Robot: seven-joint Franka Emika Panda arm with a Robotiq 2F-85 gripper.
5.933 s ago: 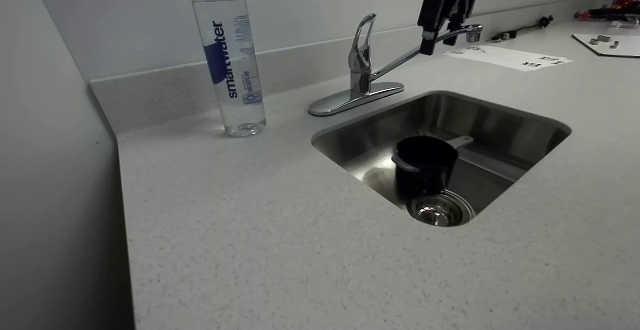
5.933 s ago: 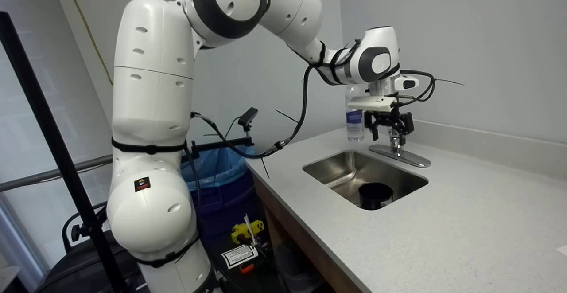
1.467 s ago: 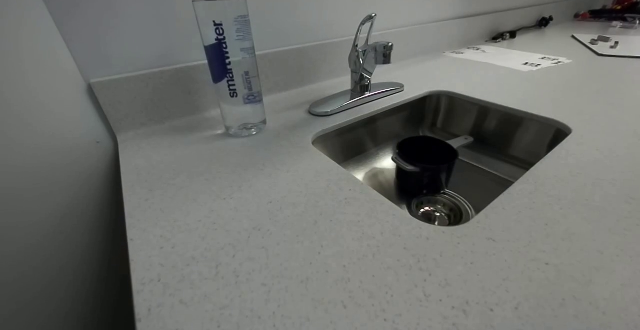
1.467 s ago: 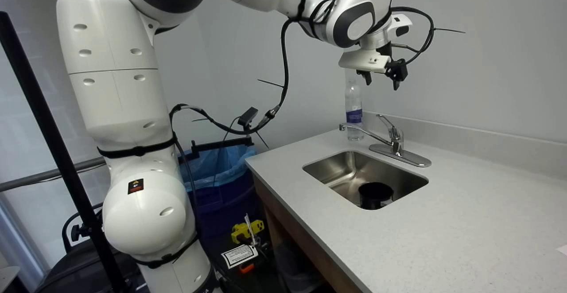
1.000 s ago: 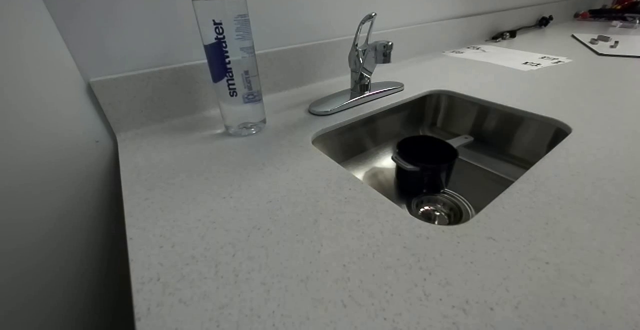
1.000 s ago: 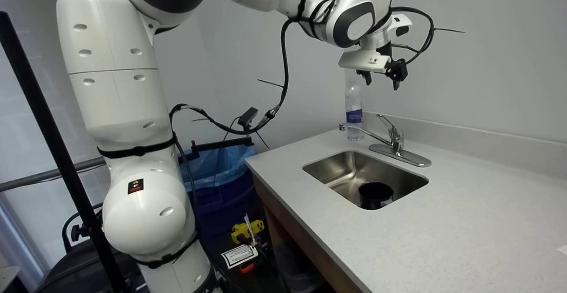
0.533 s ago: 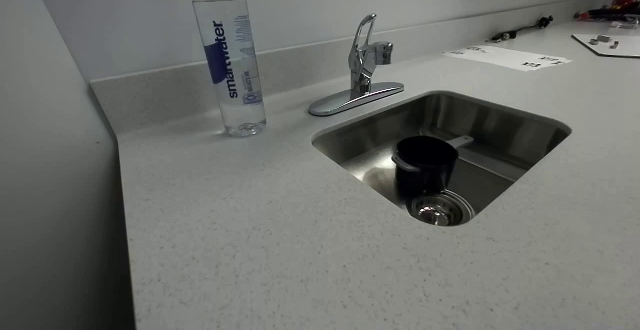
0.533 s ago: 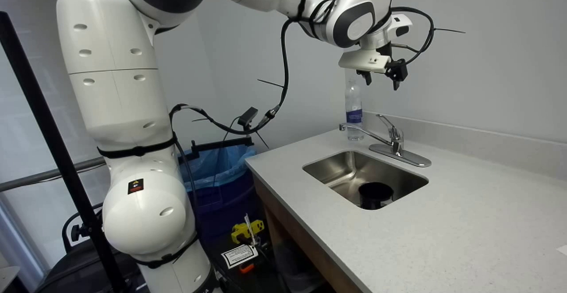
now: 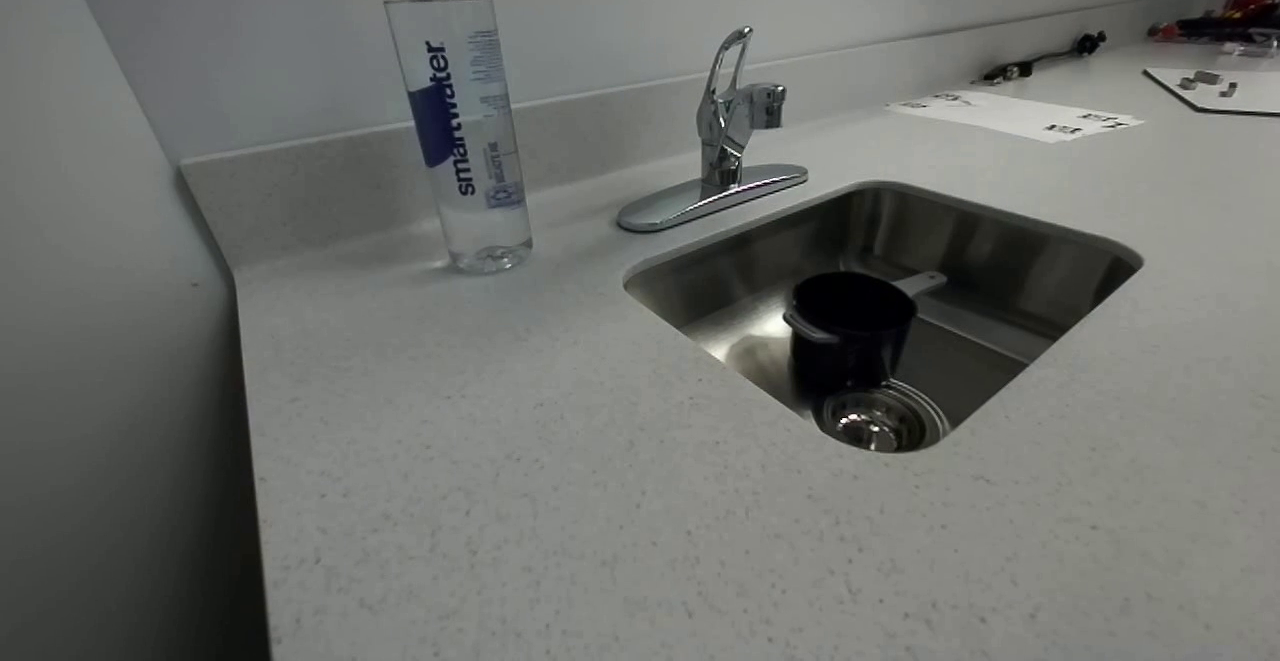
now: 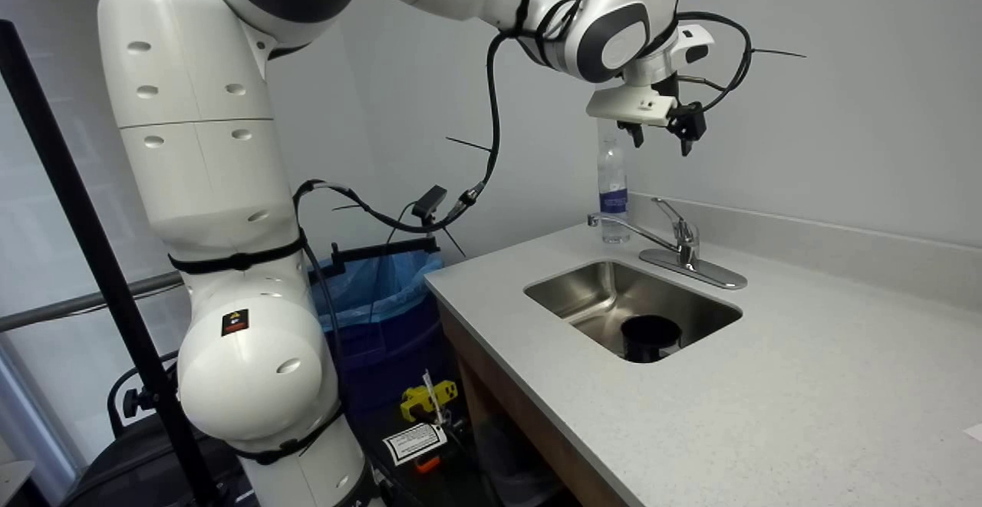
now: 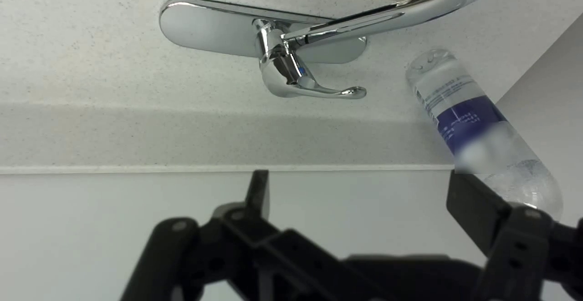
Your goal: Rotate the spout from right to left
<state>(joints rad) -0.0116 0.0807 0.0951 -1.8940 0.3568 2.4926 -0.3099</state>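
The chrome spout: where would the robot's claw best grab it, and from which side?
Likely mid-length on the spout, coming down from above with one jaw on each side: that stretch is a slim, bare bar reaching out clear of the lever handle, and the open gripper hangs higher than it.

That Panda arm [image 10: 203, 177] is glossy white and rounded all over, dotted with little oval recesses [image 10: 153, 141] and ringed by a thick dark-grey elbow band [image 10: 299, 2]. Black straps [image 10: 240, 261] cinch it, and I can make out a warning label [image 10: 235, 322], yellow and red on black; a black cable [image 10: 495, 93] with a silvery connector [image 10: 469, 195] bristles with spiky tie ends [image 10: 779, 53]. The Robotiq gripper [image 10: 661, 146] is dull black and angular, its blocky fingers [image 11: 476, 210] set on linkages [image 11: 157, 251] with round grey pins [image 11: 179, 225].
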